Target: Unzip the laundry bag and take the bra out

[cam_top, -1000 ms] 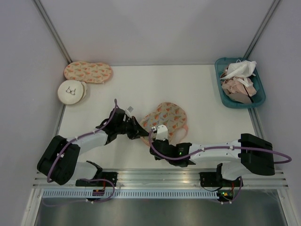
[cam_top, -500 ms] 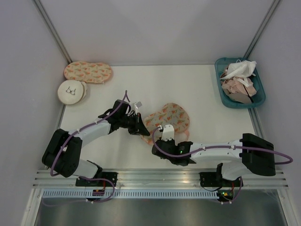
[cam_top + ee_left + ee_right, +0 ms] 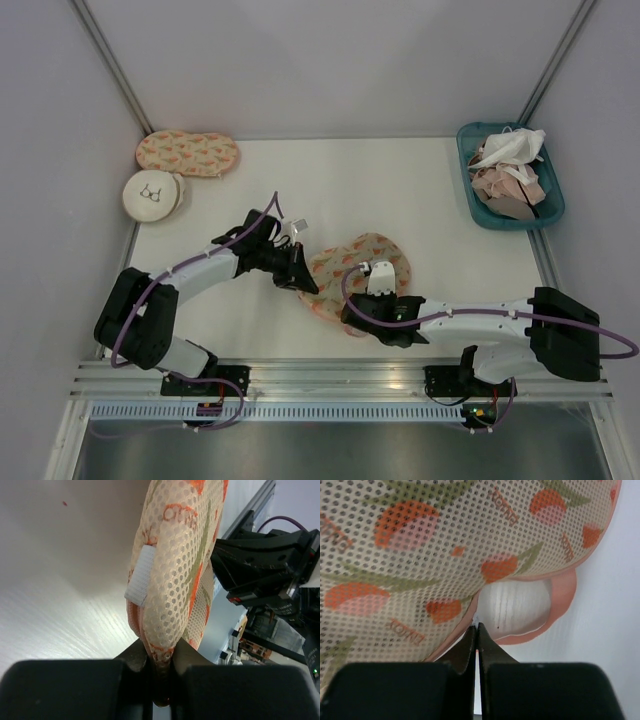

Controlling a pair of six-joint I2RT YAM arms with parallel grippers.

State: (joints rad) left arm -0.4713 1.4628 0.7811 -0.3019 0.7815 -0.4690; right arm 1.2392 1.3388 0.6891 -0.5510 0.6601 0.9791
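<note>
The laundry bag (image 3: 358,258) lies mid-table, cream mesh with orange and green print. My left gripper (image 3: 303,283) is shut on its left end; the left wrist view shows the jaws pinching the bag's edge (image 3: 172,570) just below a small white tag (image 3: 140,575). My right gripper (image 3: 372,275) sits at the bag's near edge. In the right wrist view its tips (image 3: 477,630) are closed on a small pale zipper pull at the bag's seam (image 3: 420,555), beside the pink loop strap (image 3: 562,605). The black bra is hidden.
A like-printed case (image 3: 187,153) and a round white pouch (image 3: 152,194) lie at the back left. A teal basket (image 3: 478,205) with pale garments (image 3: 510,165) stands at the back right. Walls close in on three sides.
The right gripper has moved to the right. The bag has shifted right and stretched out with it, and the right gripper has travelled rightwards along its near edge.
</note>
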